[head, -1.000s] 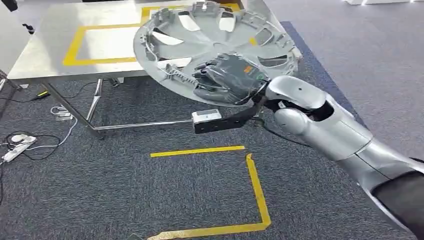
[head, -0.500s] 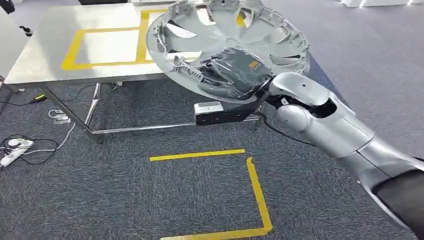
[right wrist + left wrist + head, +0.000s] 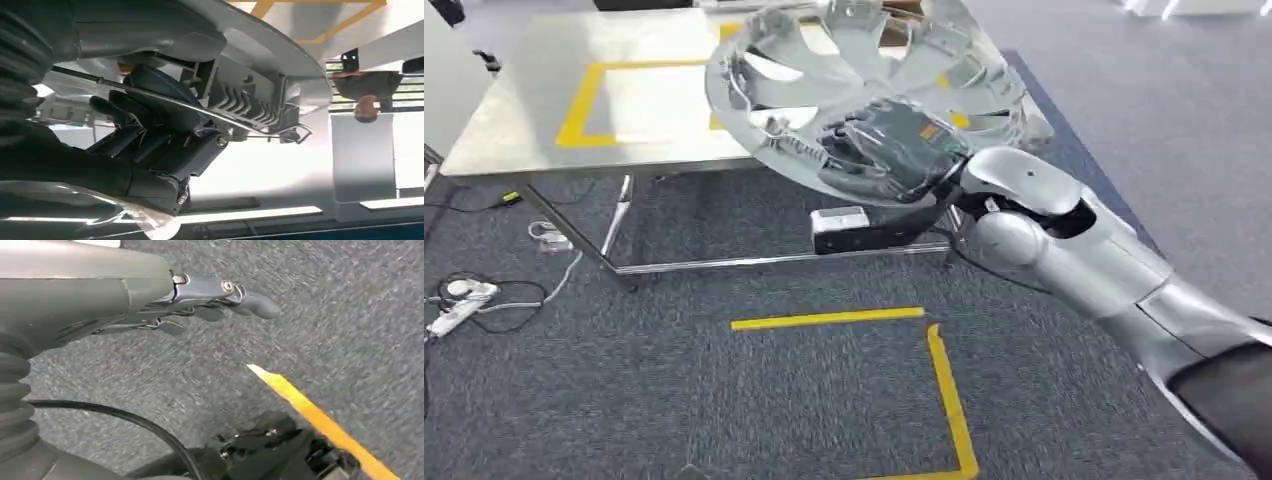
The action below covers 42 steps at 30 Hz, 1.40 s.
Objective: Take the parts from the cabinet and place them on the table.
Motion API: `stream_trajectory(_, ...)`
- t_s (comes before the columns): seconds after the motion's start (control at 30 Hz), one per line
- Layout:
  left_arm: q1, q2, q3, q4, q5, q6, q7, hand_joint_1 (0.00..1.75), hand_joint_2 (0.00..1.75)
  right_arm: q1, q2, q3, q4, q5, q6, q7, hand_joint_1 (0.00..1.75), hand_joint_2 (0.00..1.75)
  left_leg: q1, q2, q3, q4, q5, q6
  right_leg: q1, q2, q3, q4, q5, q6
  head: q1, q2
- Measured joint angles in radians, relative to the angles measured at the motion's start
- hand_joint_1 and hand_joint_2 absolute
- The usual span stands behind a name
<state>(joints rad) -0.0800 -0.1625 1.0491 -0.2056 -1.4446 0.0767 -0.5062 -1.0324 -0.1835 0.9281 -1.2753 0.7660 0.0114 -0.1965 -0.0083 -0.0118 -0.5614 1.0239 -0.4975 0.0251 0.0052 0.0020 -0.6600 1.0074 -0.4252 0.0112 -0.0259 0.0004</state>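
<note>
My right hand (image 3: 889, 150): it grips the near rim of the wheel cover (image 3: 864, 75), with my fingers (image 3: 849, 140) curled over the inner side of the rim. In the right wrist view the dark fingers (image 3: 150, 107) lie against the ribbed inner edge of the cover (image 3: 255, 95).
My left hand (image 3: 150, 300): it holds nothing. The fingers (image 3: 250, 302) are stretched almost straight and a little apart, above the grey carpet (image 3: 350, 315).
Wheel cover: it is a round silver-grey part with its inner side turned up. It is tilted and in the air, and it hangs over the near right part of the table (image 3: 534, 110). I cannot tell if it touches the table top.
Table: a metal top with a yellow tape rectangle (image 3: 589, 100) on it. The cover hides the right part of this marking.
Floor: yellow tape lines (image 3: 944, 380) on the carpet in front of me, and white cables (image 3: 464, 295) to the left under the table side.
</note>
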Motion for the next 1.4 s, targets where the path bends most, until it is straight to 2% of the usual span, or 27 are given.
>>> stream_trajectory(0.07, 0.001, 0.002, -0.001, 0.000, 0.000, 0.001, 0.000, 0.00, 1.75, 0.001, -0.003, -0.003, 0.000, 0.000, 0.000, 0.000, 1.75, 1.75, -0.001, 0.000, 0.004, 0.002, -0.005, -0.007, -0.010, -0.001, 0.030, -0.011, -0.004, -0.009, 0.004, 0.000)
stream_trajectory(0.1, 0.001, 0.002, -0.001, 0.000, 0.000, 0.001, 0.000, 0.00, 1.75, 0.000, -0.003, -0.005, 0.001, 0.000, 0.000, 0.004, 1.75, 1.75, 0.001, 0.001, -0.014, 0.046, 0.003, -0.015, -0.011, -0.002, 0.043, -0.015, -0.009, -0.014, 0.000, 0.000)
stream_trajectory(0.17, 0.000, 0.001, -0.001, 0.000, 0.000, 0.001, 0.000, 0.00, 1.75, 0.000, -0.003, -0.002, 0.003, -0.003, 0.000, 0.004, 1.75, 1.75, 0.009, 0.002, -0.090, 0.183, -0.024, -0.028, -0.013, -0.002, 0.060, -0.015, -0.024, -0.017, -0.001, 0.000)
stream_trajectory(0.2, 0.001, 0.002, -0.001, 0.000, 0.000, 0.001, 0.000, 0.00, 1.75, 0.003, -0.003, 0.001, 0.003, -0.002, 0.000, 0.004, 1.75, 1.75, 0.014, 0.003, -0.138, 0.252, -0.058, -0.035, -0.013, -0.001, 0.072, -0.015, -0.034, -0.018, -0.002, 0.000)
stream_trajectory(0.27, 0.005, 0.002, -0.001, 0.000, 0.000, 0.001, 0.000, 0.00, 1.75, 0.005, -0.003, 0.003, 0.003, 0.000, 0.000, 0.004, 1.75, 1.75, 0.020, 0.004, -0.189, 0.291, -0.093, -0.043, -0.015, 0.000, 0.097, -0.015, -0.053, -0.018, -0.002, 0.000)
stream_trajectory(0.3, 0.006, 0.002, -0.001, 0.000, -0.001, 0.001, 0.000, 0.00, 1.75, 0.005, -0.003, 0.003, 0.003, 0.000, 0.000, 0.004, 1.75, 1.75, 0.022, 0.004, -0.187, 0.257, -0.075, -0.045, -0.016, 0.001, 0.113, -0.015, -0.065, -0.016, -0.001, 0.000)
stream_trajectory(0.33, 0.006, 0.003, -0.001, 0.000, 0.000, 0.001, 0.000, 0.00, 1.75, 0.005, -0.003, 0.003, 0.003, 0.000, 0.000, 0.004, 1.75, 1.75, 0.022, 0.005, -0.173, 0.198, -0.035, -0.044, -0.018, 0.002, 0.128, -0.015, -0.076, -0.014, -0.002, 0.000)
stream_trajectory(0.37, 0.006, 0.003, -0.001, 0.000, 0.000, 0.001, 0.000, 0.00, 1.75, 0.005, -0.003, 0.003, 0.003, 0.000, 0.000, 0.004, 1.75, 1.75, 0.022, 0.006, -0.154, 0.120, 0.027, -0.042, -0.020, 0.001, 0.144, -0.015, -0.088, -0.009, -0.001, 0.000)
stream_trajectory(0.4, 0.008, 0.003, -0.001, 0.000, 0.000, 0.001, 0.000, 0.00, 1.75, 0.005, -0.003, 0.003, 0.003, 0.000, 0.000, 0.004, 1.75, 1.75, 0.022, 0.008, -0.138, 0.039, 0.113, -0.040, -0.020, 0.001, 0.147, -0.017, -0.099, -0.003, -0.002, 0.000)
stream_trajectory(0.43, 0.009, 0.003, -0.001, 0.000, 0.000, 0.001, 0.000, 0.00, 1.75, 0.005, -0.003, 0.005, 0.005, 0.000, 0.000, 0.004, 1.75, 1.75, 0.018, 0.009, -0.140, -0.005, 0.128, -0.034, -0.016, 0.003, 0.162, -0.008, -0.112, 0.004, -0.002, 0.000)
stream_trajectory(0.57, 0.007, 0.002, -0.001, 0.000, -0.001, 0.001, 0.000, 0.00, 1.75, 0.001, -0.003, 0.001, 0.006, 0.000, 0.000, 0.004, 1.75, 1.75, 0.013, 0.007, -0.112, -0.009, 0.104, 0.000, -0.019, 0.005, 0.183, -0.016, -0.122, 0.038, 0.002, 0.000)
stream_trajectory(0.63, 0.005, 0.003, -0.001, 0.000, 0.000, 0.001, 0.000, 0.00, 1.75, -0.002, -0.003, -0.001, 0.006, 0.000, 0.000, 0.004, 1.75, 1.75, 0.017, 0.005, -0.092, -0.015, 0.096, 0.011, -0.020, 0.004, 0.138, 0.063, -0.150, 0.038, 0.010, 0.000)
stream_trajectory(0.7, 0.002, 0.002, -0.002, 0.000, 0.000, 0.001, 0.000, 0.00, 1.75, 0.000, -0.003, 0.002, 0.006, 0.001, 0.000, 0.004, 1.75, 1.75, 0.015, 0.005, -0.082, -0.014, 0.081, 0.015, -0.018, 0.004, 0.034, 0.220, -0.202, 0.039, 0.010, 0.000)
stream_trajectory(0.77, 0.002, 0.002, -0.002, 0.000, 0.000, 0.000, 0.000, 0.00, 1.75, 0.006, -0.003, 0.004, 0.006, 0.001, 0.000, 0.001, 1.75, 1.75, 0.014, 0.004, -0.065, -0.014, 0.065, 0.016, -0.018, 0.004, -0.042, 0.299, -0.234, 0.037, 0.010, 0.000)
stream_trajectory(0.8, 0.003, 0.003, -0.002, 0.000, 0.000, 0.000, 0.000, 0.00, 1.75, 0.007, -0.003, 0.004, 0.006, 0.001, 0.000, 0.002, 1.75, 1.75, 0.014, 0.001, -0.051, -0.014, 0.054, 0.016, -0.018, 0.004, -0.053, 0.281, -0.215, 0.036, 0.010, 0.000)
stream_trajectory(0.83, 0.005, 0.003, -0.002, 0.000, 0.000, 0.000, 0.000, 0.00, 1.75, 0.007, -0.003, 0.004, 0.006, 0.001, 0.000, 0.002, 1.75, 1.75, 0.014, -0.002, -0.034, -0.014, 0.043, 0.015, -0.018, 0.004, -0.046, 0.222, -0.165, 0.034, 0.012, 0.000)
stream_trajectory(0.9, 0.005, 0.002, -0.003, 0.000, -0.002, 0.000, 0.000, 0.00, 1.75, 0.007, -0.005, 0.003, 0.007, 0.000, 0.000, 0.004, 1.75, 1.75, 0.014, -0.004, -0.002, -0.014, 0.018, 0.008, -0.018, 0.003, -0.010, 0.062, -0.022, 0.030, 0.013, 0.000)
stream_trajectory(0.93, 0.005, 0.001, -0.003, 0.001, -0.002, -0.001, 0.000, 0.00, 1.75, 0.008, -0.007, 0.003, 0.008, -0.001, 0.000, 0.005, 1.75, 1.75, 0.012, -0.005, 0.002, -0.011, 0.010, 0.003, -0.015, 0.000, -0.011, 0.014, 0.022, 0.024, 0.014, 0.000)
stream_trajectory(0.97, 0.002, 0.002, -0.003, 0.001, -0.003, -0.003, 0.000, 0.00, 1.75, 0.008, -0.007, 0.003, 0.009, -0.003, -0.001, 0.005, 1.75, 1.75, 0.010, -0.009, 0.003, -0.008, 0.001, -0.004, -0.012, -0.002, 0.001, 0.004, -0.037, 0.020, 0.016, 0.000)
stream_trajectory(1.0, 0.001, 0.001, -0.003, 0.001, -0.003, -0.003, 0.000, 0.00, 1.75, 0.012, -0.007, 0.002, 0.007, -0.001, -0.002, 0.005, 1.75, 1.75, 0.010, -0.007, 0.004, -0.012, -0.007, -0.012, -0.010, -0.002, 0.015, 0.006, -0.011, 0.015, 0.016, 0.000)
stream_trajectory(1.07, 0.003, 0.002, -0.006, 0.001, -0.005, -0.003, 0.000, 0.00, 1.75, 0.013, -0.010, 0.000, 0.006, 0.000, -0.003, 0.004, 1.75, 1.75, 0.010, -0.007, 0.017, 0.003, -0.007, -0.021, -0.011, 0.000, 0.027, 0.004, -0.020, 0.002, 0.016, 0.000)
stream_trajectory(1.13, 0.001, 0.002, -0.008, 0.001, -0.006, -0.003, 0.000, 0.00, 1.75, 0.014, -0.011, -0.007, 0.006, 0.001, -0.004, 0.006, 1.75, 1.75, 0.012, 0.000, -0.001, 0.051, -0.032, -0.032, -0.016, 0.000, 0.049, 0.000, -0.026, -0.009, 0.016, 0.000)
stream_trajectory(1.23, 0.000, 0.002, -0.009, 0.001, -0.006, -0.003, 0.000, 0.00, 1.75, 0.019, -0.011, -0.005, 0.006, 0.000, -0.006, 0.005, 1.75, 1.75, 0.016, 0.002, -0.125, 0.261, -0.113, -0.042, -0.015, 0.004, 0.068, 0.000, -0.044, -0.015, 0.014, 0.000)
stream_trajectory(1.27, 0.001, 0.002, -0.010, 0.001, -0.006, -0.003, 0.000, 0.00, 1.75, 0.023, -0.011, -0.007, 0.006, 0.000, -0.008, 0.006, 1.75, 1.75, 0.016, 0.002, -0.156, 0.298, -0.119, -0.041, -0.015, 0.005, 0.076, 0.000, -0.052, -0.015, 0.015, 0.000)
stream_trajectory(1.3, 0.003, 0.002, -0.010, 0.001, -0.006, -0.004, 0.000, 0.00, 1.75, 0.026, -0.013, -0.010, 0.006, -0.001, -0.012, 0.006, 1.75, 1.75, 0.016, 0.002, -0.165, 0.289, -0.102, -0.039, -0.014, 0.007, 0.086, 0.000, -0.059, -0.014, 0.014, 0.000)
stream_trajectory(1.33, 0.004, 0.002, -0.010, 0.001, -0.006, -0.004, 0.000, 0.00, 1.75, 0.026, -0.015, -0.014, 0.006, -0.003, -0.014, 0.007, 1.75, 1.75, 0.015, 0.002, -0.157, 0.243, -0.056, -0.034, -0.014, 0.008, 0.097, 0.000, -0.067, -0.014, 0.015, 0.000)
stream_trajectory(1.4, 0.004, 0.002, -0.010, 0.001, -0.006, -0.004, 0.000, 0.00, 1.75, 0.025, -0.018, -0.023, 0.006, -0.004, -0.015, 0.008, 1.75, 1.75, 0.009, 0.003, -0.107, 0.072, 0.073, -0.019, -0.014, 0.008, 0.119, -0.001, -0.083, -0.011, 0.015, 0.000)
